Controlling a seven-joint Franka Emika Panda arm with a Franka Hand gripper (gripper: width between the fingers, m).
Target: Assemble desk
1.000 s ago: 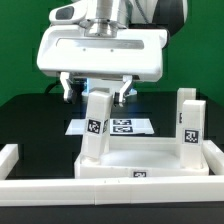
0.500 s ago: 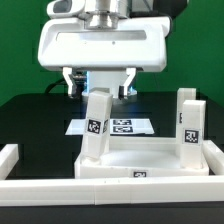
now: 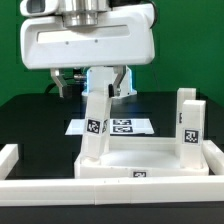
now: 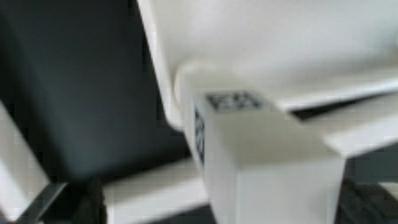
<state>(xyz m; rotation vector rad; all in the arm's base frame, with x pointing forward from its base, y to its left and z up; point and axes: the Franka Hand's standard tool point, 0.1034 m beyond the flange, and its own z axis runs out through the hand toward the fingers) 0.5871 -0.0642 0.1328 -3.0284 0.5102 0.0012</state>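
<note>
Claw (image 3: 92,82) gapes above tilted leg (image 3: 97,124); contact apparently none.

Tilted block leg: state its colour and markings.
White plastic tilted block leg with a black-and-white square tag; clearest in the exterior view.

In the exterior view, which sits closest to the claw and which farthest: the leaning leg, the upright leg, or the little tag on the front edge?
1. Leaning leg, at the exterior view's left corner of the desk top; its upper end sits right below the open claw.
2. Upright leg, at the exterior view's right corner.
3. Front tag, low on the desk top's near rim.
</note>
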